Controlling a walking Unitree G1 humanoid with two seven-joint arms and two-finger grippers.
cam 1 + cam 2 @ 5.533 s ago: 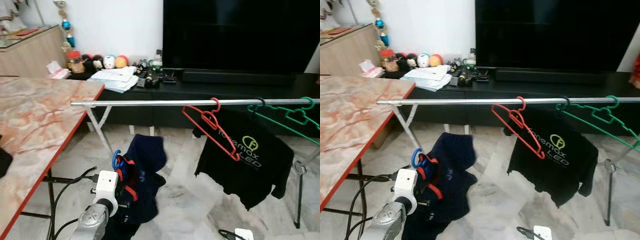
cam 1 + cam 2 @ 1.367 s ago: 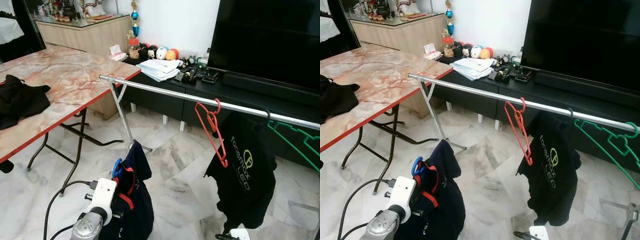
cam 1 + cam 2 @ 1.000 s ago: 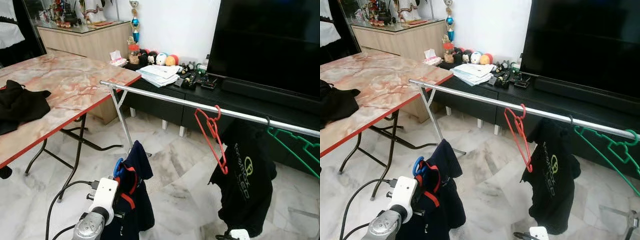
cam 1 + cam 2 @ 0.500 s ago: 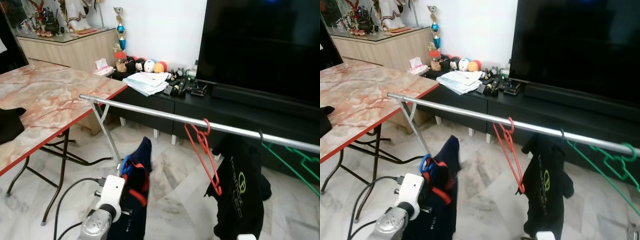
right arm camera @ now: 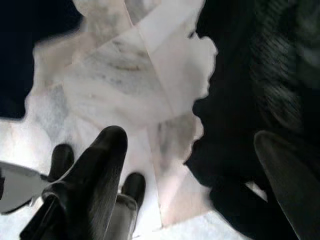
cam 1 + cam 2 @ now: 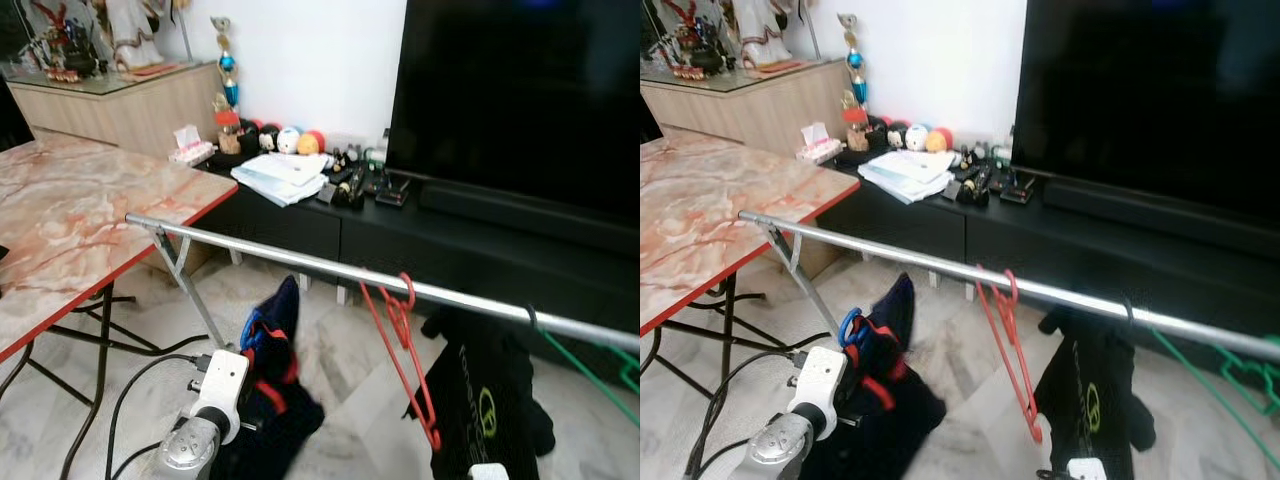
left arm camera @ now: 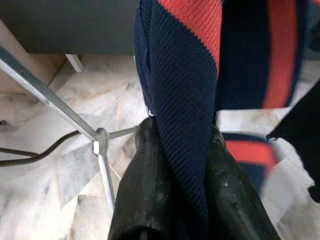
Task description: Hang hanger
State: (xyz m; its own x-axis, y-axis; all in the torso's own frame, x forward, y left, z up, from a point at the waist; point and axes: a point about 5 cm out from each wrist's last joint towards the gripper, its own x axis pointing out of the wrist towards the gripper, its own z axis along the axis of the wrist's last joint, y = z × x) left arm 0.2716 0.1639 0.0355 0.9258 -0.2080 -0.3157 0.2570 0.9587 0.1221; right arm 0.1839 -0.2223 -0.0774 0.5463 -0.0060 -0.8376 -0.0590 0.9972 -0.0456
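The left gripper (image 7: 175,145) is pinching a navy, red-striped garment on a blue hanger (image 6: 252,328) below the silver metal rail (image 6: 300,262) — carrying step; next, lifting its hook over. The right gripper (image 5: 190,165) is hanging spread, empty.

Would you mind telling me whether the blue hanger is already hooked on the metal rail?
No, the blue hanger with its navy garment is below the metal rail, held by the left gripper.

Marble-patterned floor (image 6: 340,350), white wall (image 6: 300,60), large dark television (image 6: 520,100) on a low black cabinet (image 6: 400,235), marble-topped folding table (image 6: 70,220).
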